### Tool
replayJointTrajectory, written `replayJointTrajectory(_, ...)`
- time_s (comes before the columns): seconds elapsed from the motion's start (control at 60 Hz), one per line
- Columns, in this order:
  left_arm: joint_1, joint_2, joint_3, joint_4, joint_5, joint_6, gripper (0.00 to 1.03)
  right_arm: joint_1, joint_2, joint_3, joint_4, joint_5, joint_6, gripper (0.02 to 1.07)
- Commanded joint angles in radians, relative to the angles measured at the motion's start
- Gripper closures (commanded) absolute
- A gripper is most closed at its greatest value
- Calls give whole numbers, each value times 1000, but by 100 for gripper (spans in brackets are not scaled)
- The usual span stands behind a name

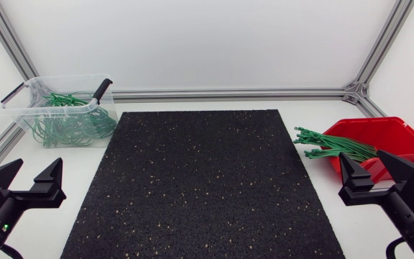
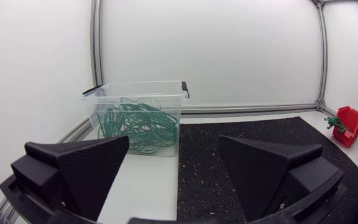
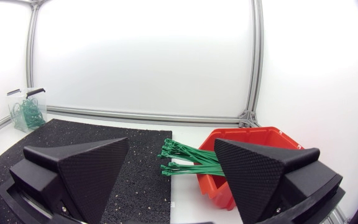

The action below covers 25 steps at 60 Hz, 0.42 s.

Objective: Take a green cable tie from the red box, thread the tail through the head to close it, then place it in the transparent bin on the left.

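Observation:
A red box [image 1: 390, 137] stands at the table's right side, with a bundle of straight green cable ties [image 1: 330, 147] sticking out of it toward the mat. The right wrist view shows the red box [image 3: 253, 149] and the ties [image 3: 188, 160] just ahead of my right gripper [image 3: 169, 171]. A transparent bin [image 1: 63, 108] at the back left holds several closed green loops [image 1: 67, 126]. It sits ahead of my left gripper [image 2: 173, 168] in the left wrist view, as bin [image 2: 138, 118]. My left gripper [image 1: 33, 174] and right gripper [image 1: 369, 164] rest open and empty at the front corners.
A black speckled mat [image 1: 203, 187] covers the middle of the white table. An aluminium frame rail [image 1: 228, 93] runs along the back edge, with white walls behind. The bin has black handle clips [image 1: 103, 90].

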Motion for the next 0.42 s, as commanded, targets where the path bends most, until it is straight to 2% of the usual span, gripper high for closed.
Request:
replayJointTrajectory(0.0, -17, -46, -49, 17, 6, -17, 3, 12, -45, -51, 27, 17, 23, 7)
replayJointTrajectory(0.2, -51, -148, -128, 31, 7, -25, 3, 23, -110, -104, 54, 37, 35, 7)
replayJointTrajectory(0.4, -51, -149, -129, 31, 7, -25, 3, 23, -110, -104, 54, 37, 35, 7)
